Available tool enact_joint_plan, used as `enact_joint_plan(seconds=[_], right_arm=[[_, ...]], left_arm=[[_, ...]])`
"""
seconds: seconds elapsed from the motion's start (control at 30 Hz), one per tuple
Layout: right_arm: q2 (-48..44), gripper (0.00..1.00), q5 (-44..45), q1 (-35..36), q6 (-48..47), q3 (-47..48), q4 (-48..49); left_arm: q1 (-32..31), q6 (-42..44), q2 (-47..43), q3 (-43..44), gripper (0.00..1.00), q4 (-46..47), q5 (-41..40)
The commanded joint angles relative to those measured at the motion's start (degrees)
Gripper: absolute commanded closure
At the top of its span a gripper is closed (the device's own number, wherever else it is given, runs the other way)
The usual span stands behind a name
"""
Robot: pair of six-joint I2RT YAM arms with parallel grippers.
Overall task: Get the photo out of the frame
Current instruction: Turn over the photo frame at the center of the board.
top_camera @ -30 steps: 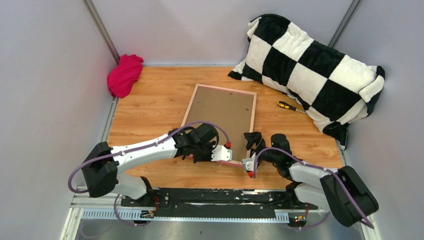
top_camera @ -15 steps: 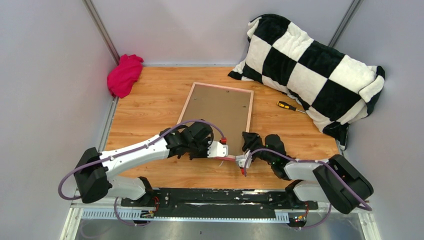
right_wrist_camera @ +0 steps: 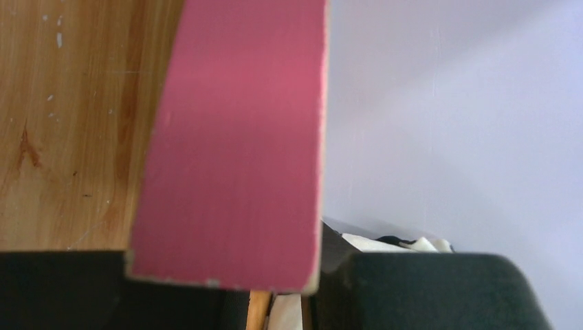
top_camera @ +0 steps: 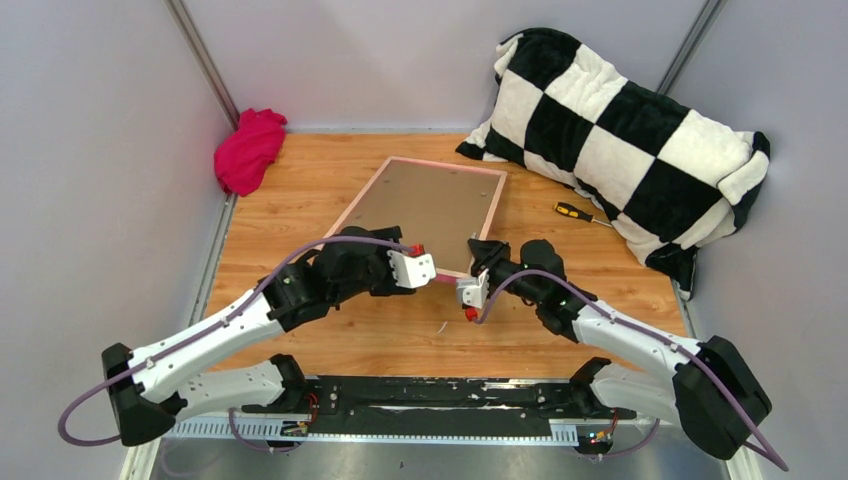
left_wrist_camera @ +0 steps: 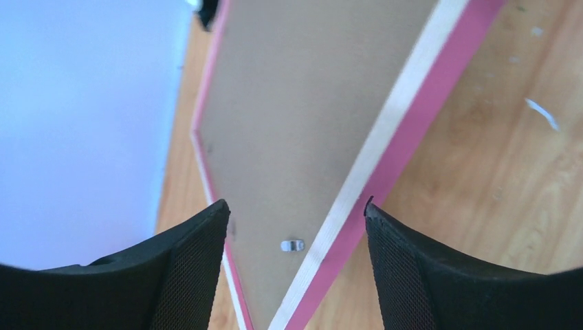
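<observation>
A: Entry one: the large rectangular picture frame (top_camera: 425, 205), pink border, brown board back. Where is it?
B: Mid wooden counter (top_camera: 290, 200), back up, near edge raised. The photo is not visible; only the board shows.
A: And the left fingers (left_wrist_camera: 185, 268)?
B: Spread wide, straddling the near corner, holding nothing.
A: The right fingers (right_wrist_camera: 426, 289)?
B: Closed on the pink edge; their tips are cut off from view.

Pink-bordered frame (top_camera: 430, 205), brown back up, aslant.
</observation>
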Motion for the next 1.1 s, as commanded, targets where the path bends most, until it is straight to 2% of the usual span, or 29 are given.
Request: enact_joint_plan(seconds=[0.0, 0.13, 0.3, 0.57, 0.7, 1.07], right_arm=[[0.2, 0.83, -0.76, 0.86, 11.52, 6.92, -9.24], [2.0, 0.9, -2.42, 1.01, 19.96, 16.55, -20.26], [4.23, 0.91, -4.38, 1.06, 29.17, 27.52, -29.42], [4.56, 1.0, -4.83, 1.05, 37.31, 32.04, -32.39], [3.95, 1.0, -6.22, 0.93, 40.08, 32.06, -33.06], [1.78, 1.0, -11.04, -1.23, 49.36, 36.32, -37.78]], left_arm=[[0.49, 2.56, -3.24, 4.69, 0.25, 3.83, -9.34], [0.73, 3.12, -3.72, 8.9, 0.22, 4.79, -13.87], [1.05, 1.95, -2.89, 10.92, 0.17, 10.12, -21.53], [5.13, -0.47, -1.09, 14.43, 0.13, 19.85, -37.7], [7.3, -0.46, -1.91, 17.15, 0.12, 21.13, -39.51], [7.44, 5.91, -3.07, 22.74, 0.08, 25.61, -40.08]])
